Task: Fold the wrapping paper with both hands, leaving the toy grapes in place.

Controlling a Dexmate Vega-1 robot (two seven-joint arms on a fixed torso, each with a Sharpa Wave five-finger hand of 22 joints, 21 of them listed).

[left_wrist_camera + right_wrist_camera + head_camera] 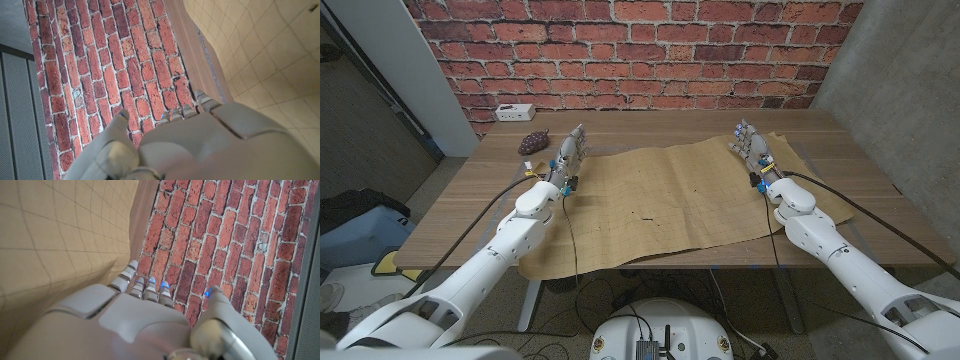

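Wrapping paper (660, 205) lies flat between your hands; left hand (571, 152) and right hand (753, 146), fingers apart and holding nothing, flank its far corners. Toy grapes (533, 142) sit just outside the left hand.

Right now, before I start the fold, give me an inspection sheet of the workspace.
Surface: wooden table, bare wood at both sides of the sheet.
Job's things: wrapping paper spread open, its front edge hanging over the table; toy grapes off the paper, near the far left corner.
Clutter: white power strip at the back edge.
Hands: left hand and right hand at the paper's far corners, fingers apart, holding nothing.
Cables: black cables along both arms.
Surroundings: brick wall behind; bags on the floor, left.
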